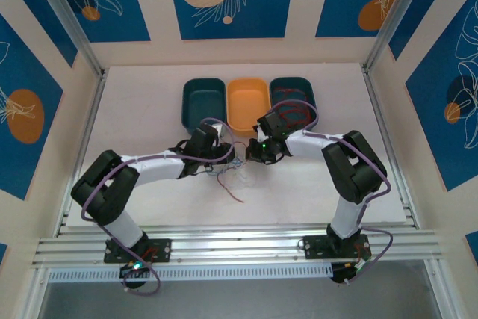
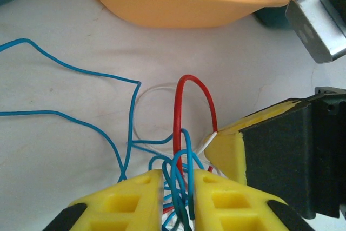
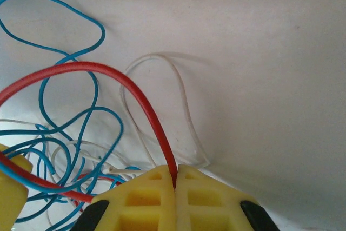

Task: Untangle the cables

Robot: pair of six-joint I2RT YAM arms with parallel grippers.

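Pinching the red cable [image 3: 81, 66] tight, the right claw [image 3: 174, 181] faces the left claw [image 2: 178, 190], clasping blue cables [image 2: 174, 167] on the bench [image 1: 306, 196], mid-untangling; next, likely, a gentle pull apart.

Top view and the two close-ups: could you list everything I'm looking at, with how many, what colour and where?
table: one, white, under everything.
dark teal bin: one, far side, left of the row.
orange bin: one, middle of the row.
second dark teal bin: one, right of the row, something reddish inside.
blue cables: several strands, count unclear, tangled at the table's centre.
red cable: at least one, arching out of the tangle.
white cable: at least one, thin loop beside the red.
left gripper: yellow fingers, blue and red strands between narrow jaws, grip unclear.
right gripper: yellow fingers, shut on the red cable.
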